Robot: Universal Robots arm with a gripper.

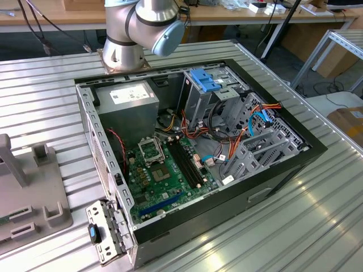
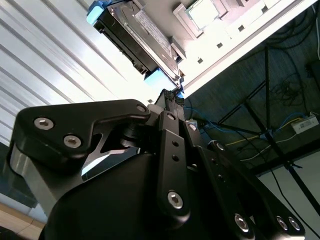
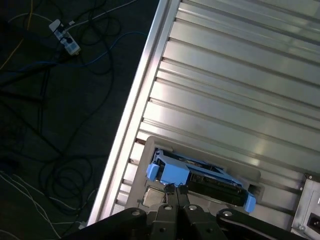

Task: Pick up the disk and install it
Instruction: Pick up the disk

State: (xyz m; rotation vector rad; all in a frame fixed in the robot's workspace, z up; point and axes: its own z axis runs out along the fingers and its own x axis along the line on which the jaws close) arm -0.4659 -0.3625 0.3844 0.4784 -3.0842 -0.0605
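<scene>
Exterior view shows the case (image 1: pixel 238 207), first wrist view the disk (image 3: pixel 199 178).

A ribbed metal table (image 1: pixel 323 226) gleams under bright light, a wooden bench (image 1: pixel 57 14) behind it, cables (image 3: pixel 62 172) strewn over the dark floor (image 3: pixel 87 127).

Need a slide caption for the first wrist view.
The tool close to the blue-railed disk, which lies in a grey holder near the edge of the ribbed metal table.

Blue-railed grey disk (image 3: pixel 200 176); ribbed silver table (image 3: pixel 240 90); black hand (image 3: pixel 176 192); green motherboard (image 1: pixel 164 175)
</scene>
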